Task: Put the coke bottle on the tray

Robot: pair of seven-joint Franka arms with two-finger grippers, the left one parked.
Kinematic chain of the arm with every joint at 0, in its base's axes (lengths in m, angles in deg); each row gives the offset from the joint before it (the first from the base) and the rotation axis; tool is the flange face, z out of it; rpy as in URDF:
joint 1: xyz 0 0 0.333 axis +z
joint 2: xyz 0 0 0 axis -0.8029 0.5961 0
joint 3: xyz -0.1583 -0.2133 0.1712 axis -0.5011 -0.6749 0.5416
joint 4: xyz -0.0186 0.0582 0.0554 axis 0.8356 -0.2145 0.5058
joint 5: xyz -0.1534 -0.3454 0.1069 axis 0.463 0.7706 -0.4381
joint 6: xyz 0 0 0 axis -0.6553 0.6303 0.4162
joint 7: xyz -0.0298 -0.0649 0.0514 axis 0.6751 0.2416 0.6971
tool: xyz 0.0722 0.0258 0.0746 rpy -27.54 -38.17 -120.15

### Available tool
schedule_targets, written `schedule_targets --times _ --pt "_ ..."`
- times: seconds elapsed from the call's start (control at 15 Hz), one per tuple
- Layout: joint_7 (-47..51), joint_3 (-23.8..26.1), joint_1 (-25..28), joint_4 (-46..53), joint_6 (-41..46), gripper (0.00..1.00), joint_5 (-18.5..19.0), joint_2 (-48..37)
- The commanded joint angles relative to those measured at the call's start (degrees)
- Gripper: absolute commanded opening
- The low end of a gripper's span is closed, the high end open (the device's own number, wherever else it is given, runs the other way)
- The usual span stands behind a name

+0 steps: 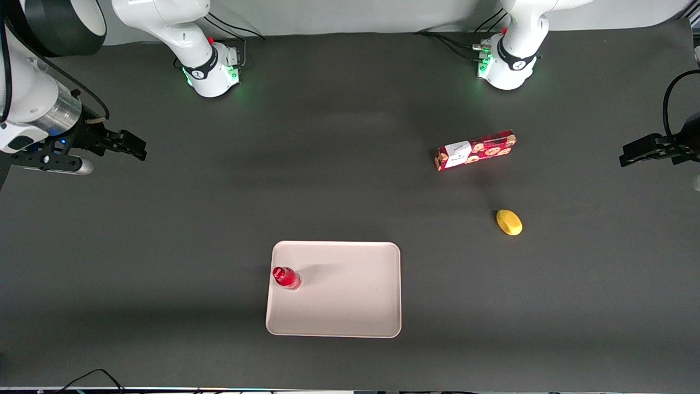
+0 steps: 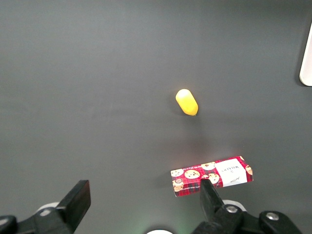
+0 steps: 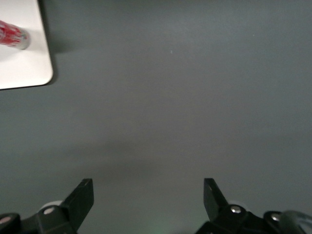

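Note:
The small red coke bottle (image 1: 285, 277) stands upright on the pale pinkish-cream tray (image 1: 350, 306), close to the tray edge that faces the working arm's end of the table. The bottle (image 3: 11, 34) and a tray corner (image 3: 34, 68) also show in the right wrist view. My right gripper (image 1: 128, 145) is open and empty. It hangs above bare table toward the working arm's end, farther from the front camera than the tray and well apart from it. Its fingers (image 3: 83, 195) are spread wide over bare dark mat.
A long red biscuit box (image 1: 476, 150) lies toward the parked arm's end of the table. A yellow lemon-like object (image 1: 509, 222) lies nearer to the front camera than the box. Both show in the left wrist view, the box (image 2: 212, 175) and the yellow object (image 2: 186, 102). The arm bases (image 1: 210, 68) stand at the table's back.

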Motion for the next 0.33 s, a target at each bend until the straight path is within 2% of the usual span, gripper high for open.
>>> schedule_targets --times 0.0,0.27 --pt "-0.6 -0.6 0.2 -4.5 -4.2 1.0 -0.8 -2.6" --pt "-0.3 -0.7 0.2 4.7 1.3 1.0 -0.8 2.9"
